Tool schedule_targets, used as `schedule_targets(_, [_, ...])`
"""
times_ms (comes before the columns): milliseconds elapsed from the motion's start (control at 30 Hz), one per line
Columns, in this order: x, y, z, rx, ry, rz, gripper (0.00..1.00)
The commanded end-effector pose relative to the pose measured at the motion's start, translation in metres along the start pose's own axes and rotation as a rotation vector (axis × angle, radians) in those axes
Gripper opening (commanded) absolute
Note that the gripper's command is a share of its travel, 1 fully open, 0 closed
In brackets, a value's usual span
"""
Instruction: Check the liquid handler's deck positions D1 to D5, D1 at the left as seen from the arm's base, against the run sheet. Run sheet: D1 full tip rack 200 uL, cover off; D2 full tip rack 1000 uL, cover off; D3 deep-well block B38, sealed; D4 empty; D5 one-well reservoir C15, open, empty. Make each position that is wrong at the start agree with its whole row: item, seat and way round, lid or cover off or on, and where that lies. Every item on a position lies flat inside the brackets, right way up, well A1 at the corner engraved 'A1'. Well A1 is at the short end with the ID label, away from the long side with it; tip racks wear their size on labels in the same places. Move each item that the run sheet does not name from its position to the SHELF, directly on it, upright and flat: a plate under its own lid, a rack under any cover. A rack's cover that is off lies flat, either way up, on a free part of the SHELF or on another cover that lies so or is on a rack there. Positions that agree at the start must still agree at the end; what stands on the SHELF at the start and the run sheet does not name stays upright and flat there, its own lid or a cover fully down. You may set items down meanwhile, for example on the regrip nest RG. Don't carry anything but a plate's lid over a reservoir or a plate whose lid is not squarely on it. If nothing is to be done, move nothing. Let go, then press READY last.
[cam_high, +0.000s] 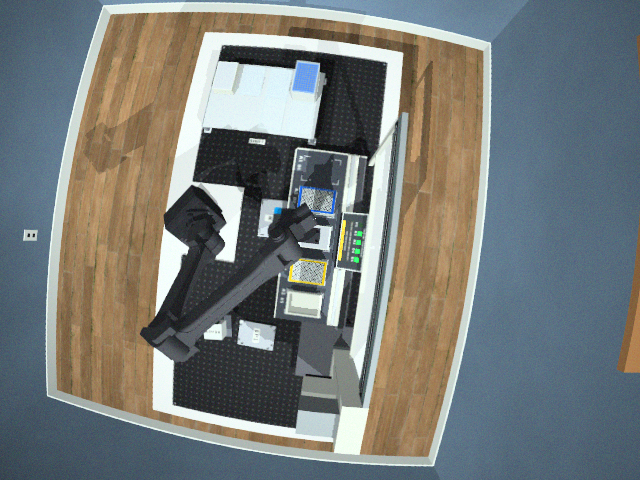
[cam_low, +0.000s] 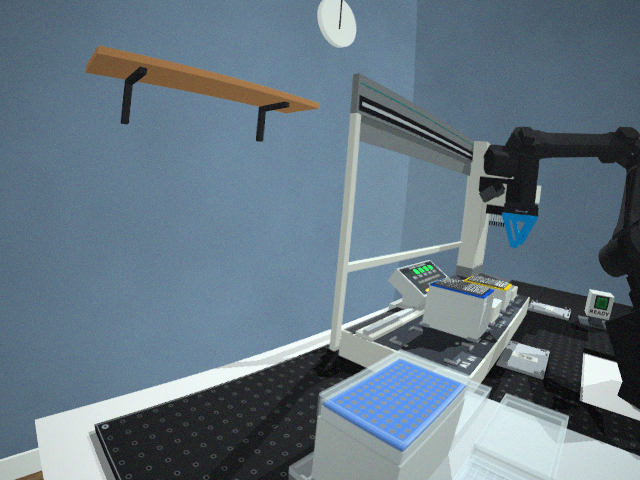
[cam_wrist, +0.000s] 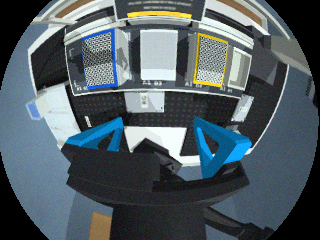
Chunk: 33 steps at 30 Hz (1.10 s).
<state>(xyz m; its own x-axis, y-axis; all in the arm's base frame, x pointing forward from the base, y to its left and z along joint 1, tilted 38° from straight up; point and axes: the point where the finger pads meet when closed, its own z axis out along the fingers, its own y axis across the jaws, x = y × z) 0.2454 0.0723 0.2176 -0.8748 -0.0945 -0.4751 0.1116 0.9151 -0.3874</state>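
Sitting in the deck (cam_high: 283, 304) brackets are a blue rack (cam_high: 317, 199), a block (cam_wrist: 158, 54) and a yellow rack (cam_high: 308, 272) in a row, a reservoir (cam_high: 303, 303) at the end. The gripper (cam_wrist: 159, 142) hangs high above, jaws fully apart, empty. Another blue rack (cam_low: 395, 400) stands on the shelf (cam_high: 242, 111).

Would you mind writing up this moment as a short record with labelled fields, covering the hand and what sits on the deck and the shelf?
hand: open, empty, hanging high above the deck's middle
deck: blue-topped tip rack, uncovered; a pale block in the middle position; yellow-topped tip rack, uncovered; open pale tray at one end; far end position bare
status panel: green lights lit
shelf: covered blue tip rack; clear lid beside it
READY button: not pressed
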Motion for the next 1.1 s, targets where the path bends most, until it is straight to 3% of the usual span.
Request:
schedule_targets(0, [0.014,0.001,-0.008,-0.008,-0.013,0.022,1.00])
schedule_targets(467, [0.075,0.004,-0.006,0.004,-0.003,0.011,1.00])
schedule_targets(533, [0.084,0.003,-0.007,-0.009,-0.006,0.021,1.00])
schedule_targets(667, [0.075,0.006,-0.016,-0.021,-0.016,0.032,1.00])
schedule_targets(733, [0.083,-0.011,-0.005,0.005,-0.001,0.051,1.00])
schedule_targets(1067, [0.080,-0.051,-0.011,-0.009,-0.008,0.041,1.00])
